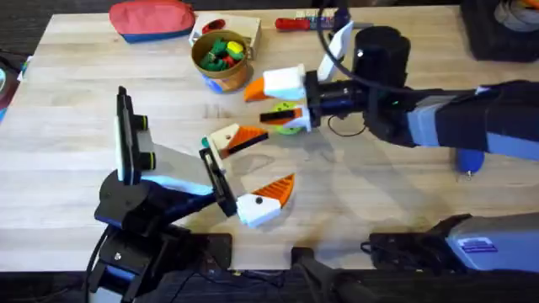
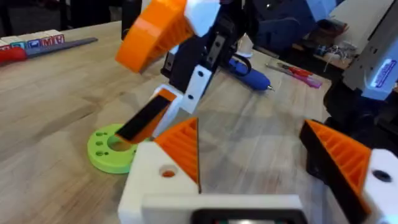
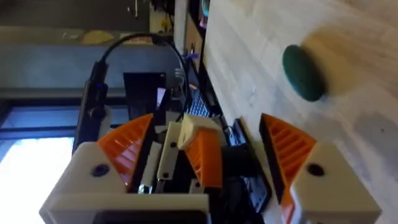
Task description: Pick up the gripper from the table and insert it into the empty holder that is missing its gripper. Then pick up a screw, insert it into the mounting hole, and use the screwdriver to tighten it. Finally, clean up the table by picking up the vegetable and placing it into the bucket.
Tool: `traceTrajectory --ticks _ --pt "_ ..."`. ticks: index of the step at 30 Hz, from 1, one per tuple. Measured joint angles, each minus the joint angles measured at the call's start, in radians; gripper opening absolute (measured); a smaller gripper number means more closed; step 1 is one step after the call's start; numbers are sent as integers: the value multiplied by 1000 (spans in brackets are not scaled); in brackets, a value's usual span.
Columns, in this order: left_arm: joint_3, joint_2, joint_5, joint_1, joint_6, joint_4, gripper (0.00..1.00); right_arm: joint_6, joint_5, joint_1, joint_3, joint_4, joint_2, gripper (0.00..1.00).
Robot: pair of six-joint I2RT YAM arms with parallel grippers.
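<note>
Wooden tabletop (image 1: pixel 84 168) spreads beneath both arms as I watch remotely. My right gripper (image 1: pixel 271 99) reaches across the middle, jaws spread, its lower finger over the lime-green mounting hole (image 2: pixel 115 144) disc. My left gripper (image 1: pixel 253 164) faces it, jaws apart. Behind sits the bucket (image 1: pixel 221 57) of toy pieces; the blue screwdriver (image 2: pixel 252 73) lies beyond the right arm. The teal vegetable (image 3: pixel 303 73) rests alone on bare wood.

A light wooden table (image 1: pixel 84 151) carries a green disc (image 2: pixel 111 148), bucket (image 1: pixel 221 57), red pouch (image 1: pixel 152 18) and teal vegetable (image 3: pixel 303 72).
</note>
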Motion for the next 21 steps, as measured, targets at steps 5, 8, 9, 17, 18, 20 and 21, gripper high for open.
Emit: traceTrajectory --ticks 5,8,9,17,18,20,21 --pt "0 0 0 0 0 0 986 -95 10 -111 0 -1 0 992" --pt "0 0 0 0 0 0 987 -171 16 -155 16 -24 0 992" --pt "0 0 0 0 0 0 985 -202 19 -163 27 -44 0 992" --pt "0 0 0 0 0 0 986 -580 122 -187 193 -580 -46 993" --pt "0 0 0 0 0 0 986 -643 147 -187 221 -667 -54 993" --pt "0 0 0 0 0 0 987 -765 213 -182 279 -840 -68 992" --pt "0 0 0 0 0 0 987 -821 258 -176 307 -926 -74 992"
